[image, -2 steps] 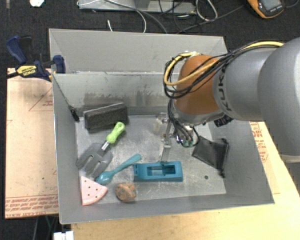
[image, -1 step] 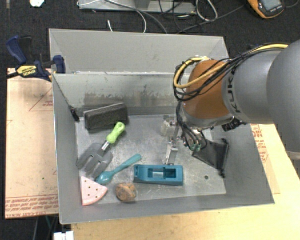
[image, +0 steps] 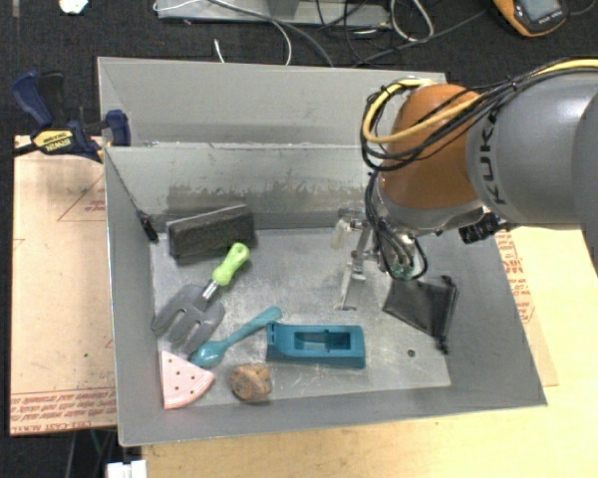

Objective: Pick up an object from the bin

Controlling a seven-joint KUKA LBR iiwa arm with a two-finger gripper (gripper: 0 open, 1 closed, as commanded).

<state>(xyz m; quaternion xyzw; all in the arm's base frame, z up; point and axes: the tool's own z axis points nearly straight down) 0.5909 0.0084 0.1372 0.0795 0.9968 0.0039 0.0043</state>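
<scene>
Seven loose things are contained in the grey metal bin. A dark grey rectangular block is set by the back wall, with a green-handled grey garden fork in front of it. A teal plastic spoon, a pink dotted triangular slice and a brown stone-like lump are gathered at the front left. The gripper is hung over bare floor right of centre. Whether it is open or closed cannot be told, and nothing is seen in it. Nearest to it, a teal rectangular plastic holder is laid just in front, its long axis running left to right. A black flat angular piece is slanted just to the right.
</scene>
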